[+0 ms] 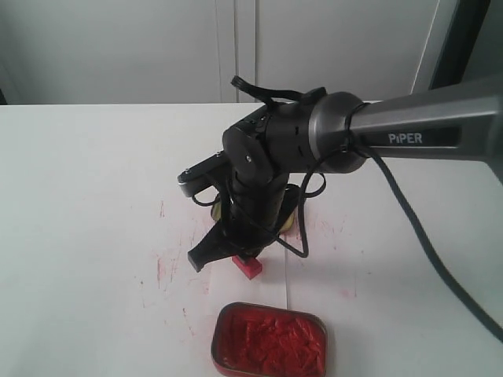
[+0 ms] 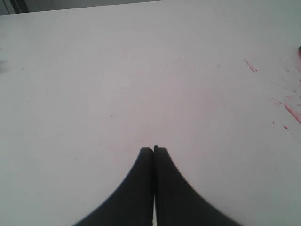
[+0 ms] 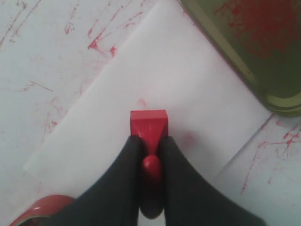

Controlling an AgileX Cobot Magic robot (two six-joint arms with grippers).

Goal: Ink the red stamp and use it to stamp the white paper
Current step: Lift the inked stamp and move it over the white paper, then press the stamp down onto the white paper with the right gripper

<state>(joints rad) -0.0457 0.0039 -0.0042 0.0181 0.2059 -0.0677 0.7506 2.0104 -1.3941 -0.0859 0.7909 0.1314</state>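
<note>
Nearest the table's (image 1: 78, 196) front edge, an open tin of red paste (image 1: 269, 340) sits within easy reach for inking. Just beyond it, toward the middle of the table, the right gripper (image 3: 149, 143) is clenched on the narrow handle of the red stamp (image 3: 148, 123), pointing almost straight down so the square base meets the white paper (image 3: 188, 89) flat. From the wrist view the base appears to be resting on the sheet, though contact cannot be confirmed, and this looks like the pressing step of the task. Faint pink smudges show on the paper beside the block. Farther back, an olive lid (image 3: 254, 42) smeared with red lies over one corner of the sheet, perhaps pinning it down. Red streaks mark the tabletop around the work. The left gripper (image 2: 154, 153) hangs with its fingers closed on nothing above bare table, out of the way.
</note>
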